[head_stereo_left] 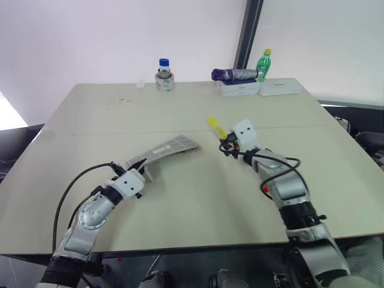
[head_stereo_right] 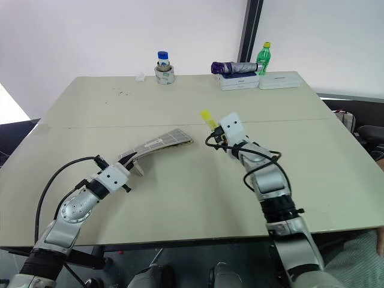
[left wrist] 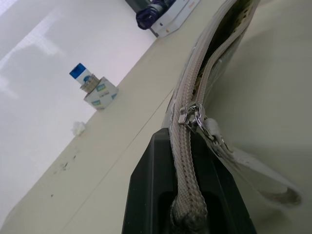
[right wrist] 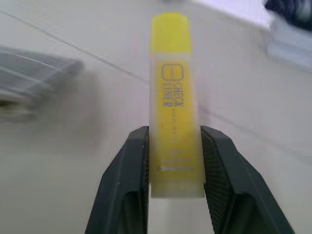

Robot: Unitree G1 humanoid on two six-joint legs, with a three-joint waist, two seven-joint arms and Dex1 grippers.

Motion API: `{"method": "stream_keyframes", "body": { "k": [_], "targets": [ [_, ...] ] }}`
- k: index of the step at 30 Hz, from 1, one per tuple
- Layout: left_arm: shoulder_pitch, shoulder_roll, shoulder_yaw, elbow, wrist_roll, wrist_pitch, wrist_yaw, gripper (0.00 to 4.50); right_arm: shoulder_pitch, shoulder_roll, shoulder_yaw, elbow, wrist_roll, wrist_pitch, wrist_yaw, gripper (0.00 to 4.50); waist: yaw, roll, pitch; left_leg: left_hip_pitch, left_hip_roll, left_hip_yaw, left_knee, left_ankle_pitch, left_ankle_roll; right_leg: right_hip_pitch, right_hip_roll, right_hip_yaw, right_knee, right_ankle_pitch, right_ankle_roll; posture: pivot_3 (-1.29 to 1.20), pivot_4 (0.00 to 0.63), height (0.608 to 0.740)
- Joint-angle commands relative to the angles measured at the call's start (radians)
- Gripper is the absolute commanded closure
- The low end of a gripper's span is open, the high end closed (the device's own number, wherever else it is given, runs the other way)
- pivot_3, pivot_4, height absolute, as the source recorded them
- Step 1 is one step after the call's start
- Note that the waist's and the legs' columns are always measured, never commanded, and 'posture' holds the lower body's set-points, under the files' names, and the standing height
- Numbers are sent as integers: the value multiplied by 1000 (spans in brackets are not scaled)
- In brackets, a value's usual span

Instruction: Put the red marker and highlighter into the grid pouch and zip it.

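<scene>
My left claw (head_stereo_left: 143, 174) is clamped tight on the near end of the pouch (head_stereo_left: 171, 147), at the zipper edge, and in the left wrist view the zipper (left wrist: 187, 141) runs up between my black fingers (left wrist: 151, 190), with the slider (left wrist: 192, 114) just past them and the teeth parted beyond it, so the pouch mouth is open there. The pouch's near end is lifted off the table (head_stereo_left: 180, 204) in my grip and its far end is off the tabletop too. To the right of the pouch, apart from it, my right claw (head_stereo_left: 225, 144) grips the highlighter (head_stereo_left: 215, 125) by its lower end; both fingers press its sides in the right wrist view (right wrist: 175, 97), and its yellow body sticks out past the fingertips, tilted up above the table and pointing away from me. I cannot see the red marker. Well beyond the pouch, along the table's far edge, stand a blue-capped jar (head_stereo_left: 164, 66) in a roll of tape (head_stereo_left: 164, 82), and further right two white boxes (head_stereo_left: 258, 87), a folded purple umbrella (head_stereo_left: 234, 74) on one of them and a green bottle (head_stereo_left: 263, 65).
</scene>
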Motion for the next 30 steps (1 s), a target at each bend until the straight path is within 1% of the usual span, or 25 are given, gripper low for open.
{"method": "stream_keyframes", "body": {
  "k": [1, 3, 6, 9, 11, 15, 20, 24, 26, 30],
  "targets": [
    [-25, 8, 13, 4, -6, -19, 4, 4500, 54, -85, 18, -158, 121, -36, 254, 3591, 1, 0, 0, 0, 0, 0, 0, -1, 2, 0, 0, 0, 0, 0, 0, 0, 150, 738],
    [-34, 7, 11, 13, -8, -21, 3, 4500, 70, -96, 11, -186, 156, -7, 284, 3591, -1, 0, 0, 0, 0, -1, 1, -3, 6, 1, 0, 0, 0, 0, 0, 0, 150, 738],
    [-50, 2, 3, 22, -13, -25, -4, 4500, 99, -99, 46, -191, 110, -28, 280, 3591, 0, 0, 0, 1, 0, -1, 1, -3, 6, 1, 0, 0, 0, 0, 0, 0, 150, 738],
    [-56, 0, 2, 25, -16, -31, -10, 4500, 84, -74, 73, -141, 46, -60, 227, 3591, 1, 0, 0, 1, 0, -1, 2, -3, 6, 1, 0, 0, 0, 0, 0, 0, 150, 738],
    [-59, -1, 3, 17, -21, -29, -15, 4500, 78, -72, 102, -113, -2, -99, 216, 3591, 2, 0, 0, 1, 0, -1, 2, -3, 6, 1, 0, 0, 0, 0, 0, 0, 150, 738],
    [-63, 1, 5, 10, -22, -31, -23, 4500, 60, -54, 99, -55, -36, -122, 182, 3591, 4, 0, 0, 1, 0, 0, 2, 0, 1, 1, 0, 0, 0, 0, 0, 0, 150, 738],
    [-64, 3, 6, -5, -27, -31, -35, 4500, 41, -32, 100, -17, -55, -135, 165, 3591, 4, 0, 0, 1, 0, 0, 2, 0, 0, 1, 0, 0, 0, 0, 0, 0, 150, 738],
    [-61, 29, -18, -18, 20, -59, -52, 4500, 23, -13, 105, -22, -53, -138, 176, 3591, 4, 0, 0, 1, 0, 0, 2, 0, 0, 1, 0, 0, 1, 0, 0, 0, 150, 738],
    [-63, 49, -39, -19, 53, -84, -65, 4500, 20, -26, 141, -24, -90, -154, 193, 3591, 4, 0, 0, 1, 0, 0, 2, 0, 0, 1, 0, 0, 1, 0, 0, 0, 150, 738],
    [-81, 67, -68, -16, 78, -109, -82, 4500, -3, -64, 238, -3, -216, -244, 213, 3591, 6, 0, 0, 1, 0, 0, 2, 0, 0, 1, 0, 0, 1, 0, 0, 0, 150, 738]
  ]
}}
